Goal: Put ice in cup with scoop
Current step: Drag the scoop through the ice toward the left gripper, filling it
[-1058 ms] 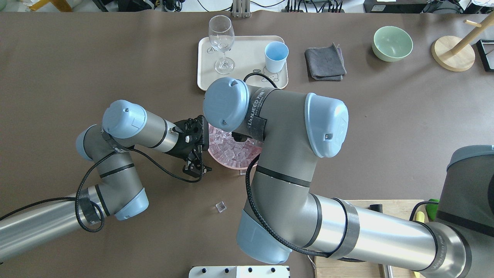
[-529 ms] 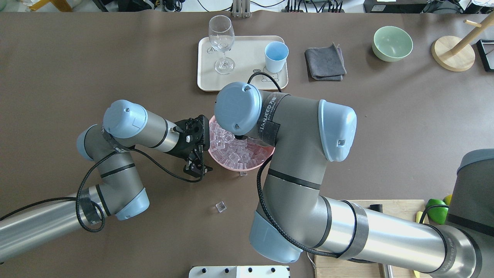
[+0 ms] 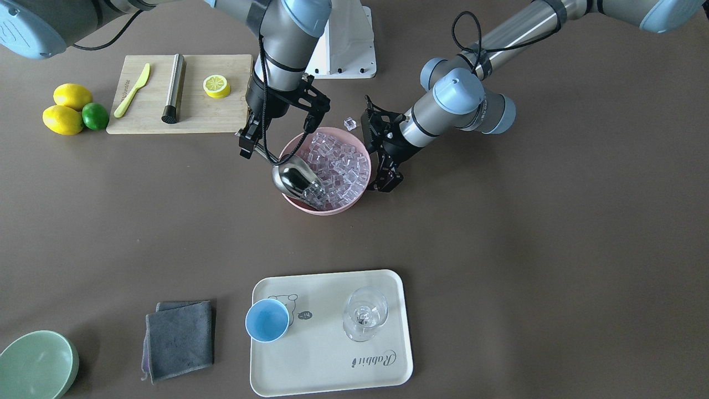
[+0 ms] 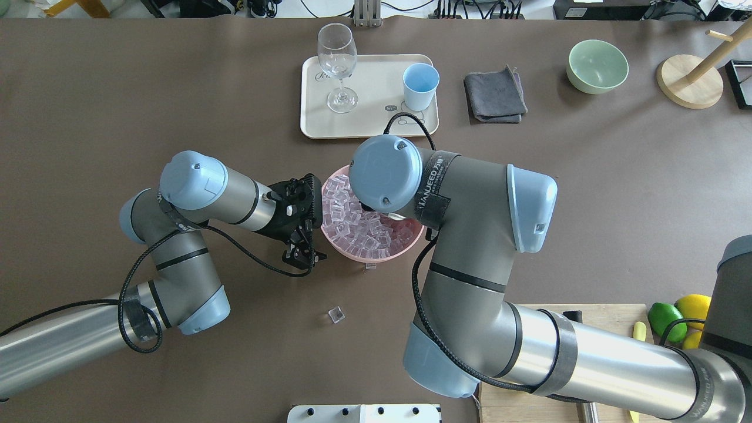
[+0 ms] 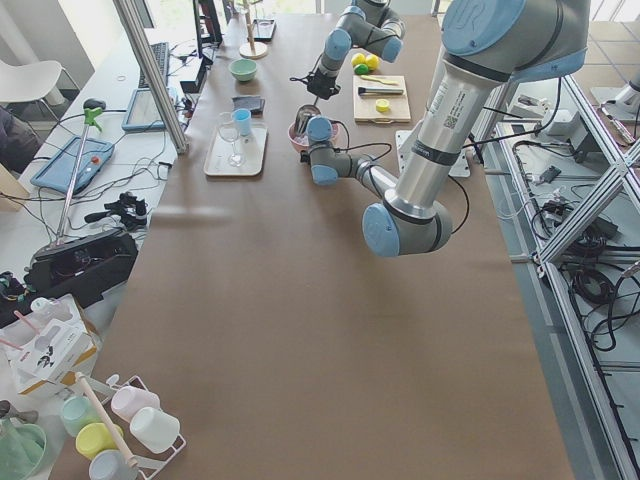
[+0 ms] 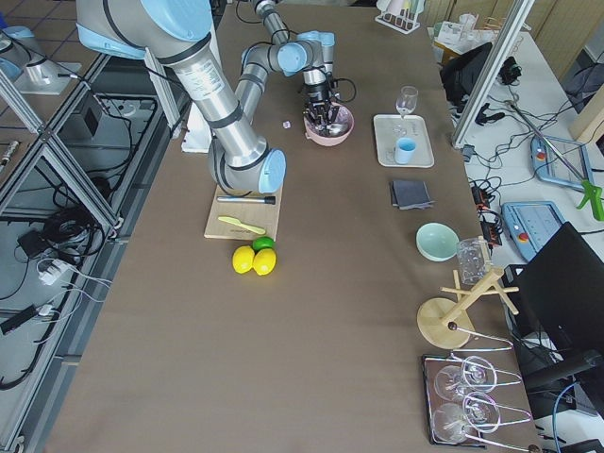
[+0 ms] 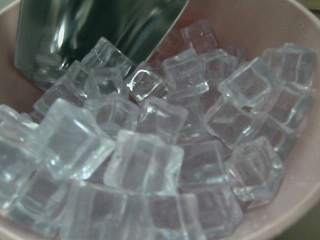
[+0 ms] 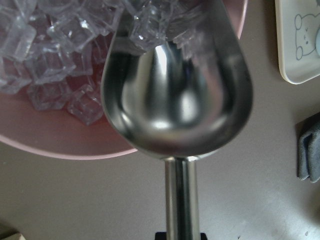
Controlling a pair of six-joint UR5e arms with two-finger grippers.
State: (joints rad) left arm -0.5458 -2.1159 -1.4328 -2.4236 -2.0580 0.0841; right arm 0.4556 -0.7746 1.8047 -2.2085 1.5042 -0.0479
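The ice fills a pink bowl at mid-table. My right gripper is shut on the handle of the steel scoop. The scoop's trough lies tilted over the bowl's rim with its mouth among the cubes. In the right wrist view the trough has some ice at its mouth. My left gripper stands against the bowl's other side. Its fingertips do not show, so I cannot tell its state. The left wrist view shows ice and the scoop. The light-blue cup stands empty on a cream tray.
A stemmed glass shares the tray. A grey cloth and a green bowl lie beside it. A cutting board with a steel rod, lemons and a lime sits near my right arm. A loose cube lies on the table.
My right arm has swung to the right, uncovering more of the bowl. The bowl and my left gripper have shifted slightly right together.
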